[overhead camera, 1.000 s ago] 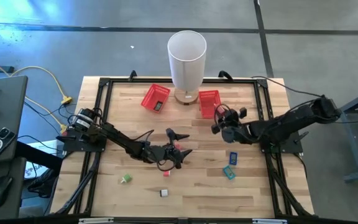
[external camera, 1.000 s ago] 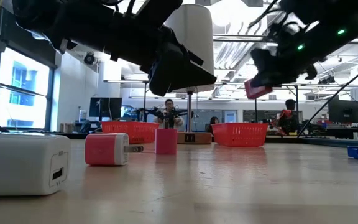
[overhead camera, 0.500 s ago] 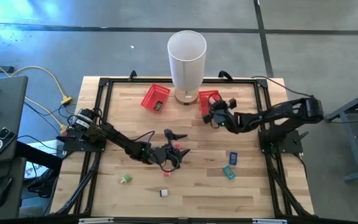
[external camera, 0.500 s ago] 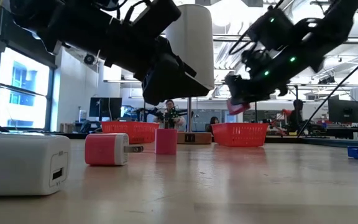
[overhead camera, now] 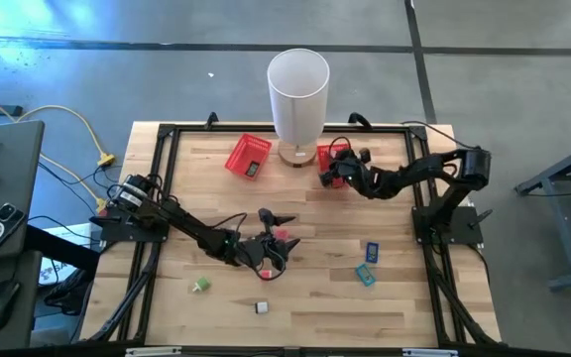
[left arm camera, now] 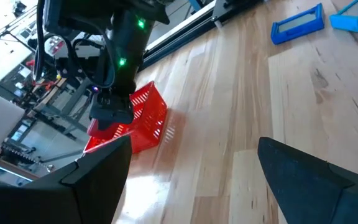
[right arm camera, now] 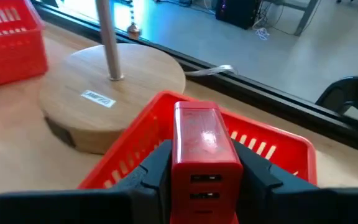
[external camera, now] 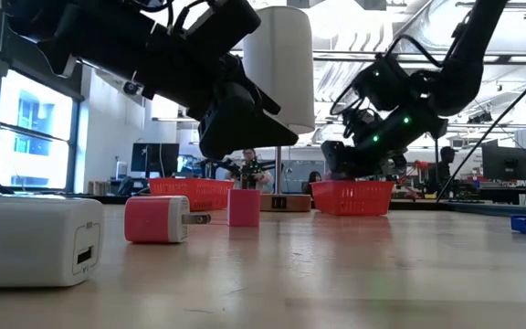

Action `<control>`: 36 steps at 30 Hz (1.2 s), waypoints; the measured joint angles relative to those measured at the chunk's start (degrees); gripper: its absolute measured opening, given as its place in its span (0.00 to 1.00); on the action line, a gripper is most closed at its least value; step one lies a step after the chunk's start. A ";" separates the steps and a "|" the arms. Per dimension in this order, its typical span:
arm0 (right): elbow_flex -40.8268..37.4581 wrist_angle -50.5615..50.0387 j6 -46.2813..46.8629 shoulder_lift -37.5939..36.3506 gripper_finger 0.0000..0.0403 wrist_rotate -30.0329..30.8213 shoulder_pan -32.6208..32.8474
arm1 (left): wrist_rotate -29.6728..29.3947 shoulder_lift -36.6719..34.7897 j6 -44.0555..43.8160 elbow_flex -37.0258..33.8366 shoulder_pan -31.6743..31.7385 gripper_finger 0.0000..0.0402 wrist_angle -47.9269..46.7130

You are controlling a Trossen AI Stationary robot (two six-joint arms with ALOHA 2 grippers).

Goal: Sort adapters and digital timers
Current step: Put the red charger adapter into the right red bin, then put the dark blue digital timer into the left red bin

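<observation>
My right gripper [overhead camera: 331, 175] is shut on a red adapter [right arm camera: 204, 134] and hangs just above the right red basket [overhead camera: 337, 153], close over its rim [right arm camera: 272, 144]. My left gripper [overhead camera: 278, 238] stands open above the table's middle, with nothing between its fingers in the left wrist view. Below it a pink adapter [external camera: 156, 219] lies on its side, prongs pointing right. A second pink one [external camera: 243, 207] stands on end behind it. Two blue timers [overhead camera: 369, 263] lie flat at the right. My right gripper pinches the red adapter by its two side faces [right arm camera: 182, 158] between the two fingers. The fingers come slanting down from the table's right side. The adapter is lifted clear over the basket, its end with two ports facing back toward the wrist.
A second red basket [overhead camera: 248, 156] sits at the far left with something dark in it. A white lamp [overhead camera: 297, 94] on a round wooden foot stands between the baskets. A white adapter [external camera: 35, 239] and a small green thing [overhead camera: 200, 285] lie near the front edge.
My right gripper has carried the red adapter toward the table's far edge and left, sinking from above the table's right middle until it is just over the right red basket. It has stayed shut on the adapter.
</observation>
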 joint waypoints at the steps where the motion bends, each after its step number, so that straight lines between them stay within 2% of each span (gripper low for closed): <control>1: 0.00 0.00 0.00 0.14 0.26 -0.99 -0.56 | 0.01 0.00 -0.09 0.00 0.01 0.85 -0.06; 5: 0.00 -0.17 0.17 0.22 0.27 -6.53 -2.69 | 0.01 0.00 -1.03 0.00 0.15 0.85 -0.41; 7: 0.00 -0.22 1.16 0.22 0.31 -7.91 -3.37 | 0.05 0.00 -1.09 0.00 0.20 0.85 -0.40; 12: 0.00 -0.31 1.20 0.22 0.37 -8.03 -4.11 | 0.56 0.00 -1.16 0.00 0.20 0.85 -0.34; 24: 0.00 0.35 -0.53 -0.33 0.37 -8.76 -3.96 | 0.57 0.00 -1.25 0.00 0.20 0.85 -0.30; 33: 0.02 -0.65 -5.66 -7.86 0.37 -18.64 -1.67 | 0.86 0.00 -2.11 0.00 0.20 0.85 -0.27; 36: 0.01 -4.14 -6.37 -11.89 0.36 -22.33 0.21 | 0.84 0.00 -2.11 0.00 0.08 0.85 -0.28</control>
